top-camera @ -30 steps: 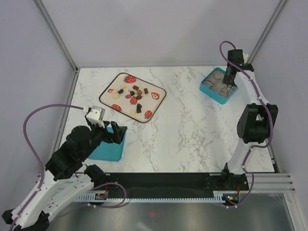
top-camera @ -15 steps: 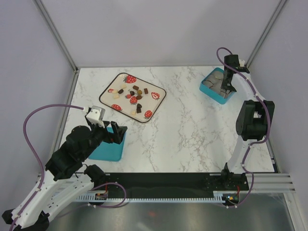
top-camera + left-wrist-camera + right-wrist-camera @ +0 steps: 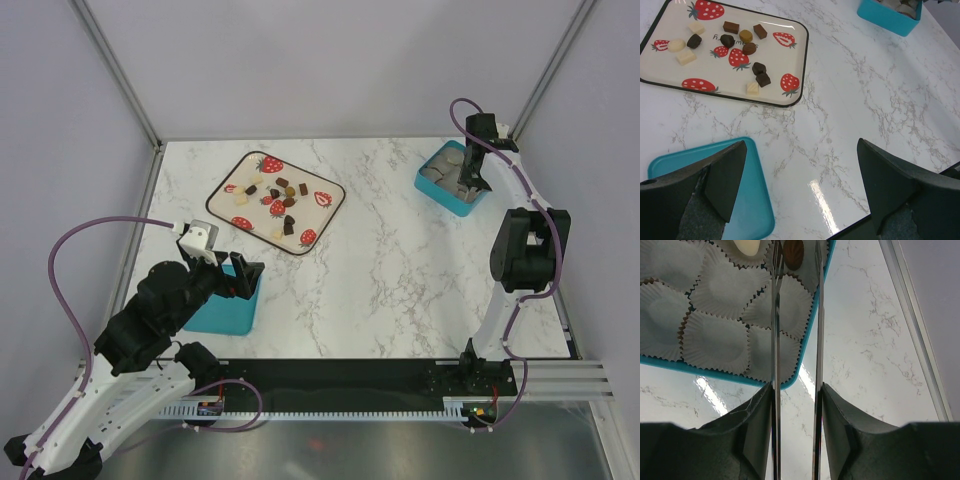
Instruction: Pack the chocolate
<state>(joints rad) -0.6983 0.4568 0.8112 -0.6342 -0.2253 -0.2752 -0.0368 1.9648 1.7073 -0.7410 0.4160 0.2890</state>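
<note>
Packing in progress. The chocolate [image 3: 760,75] is lying scattered on the strawberry-printed tray [image 3: 775,55], well ahead of the left pincer [image 3: 801,145] and to its left; that pincer is hovering spread wide, holding nothing, with a teal lid [image 3: 747,215] just beneath its left finger. The right pincer [image 3: 796,260] is hanging over the teal box [image 3: 715,371] of paper cups [image 3: 715,342], its thin blades standing apart. One brown piece [image 3: 793,252] is sitting in a cup between the tips, with a cream piece [image 3: 746,245] in the cup to their left. The pieces are probably light, stiff and smooth – apt to slip or roll – so each wants a gentle pinch across its middle, square ones on flat sides. Close neighbours on the tray and the frilled cup walls are likely crowding the blades – the desk between is lying bare.
</note>
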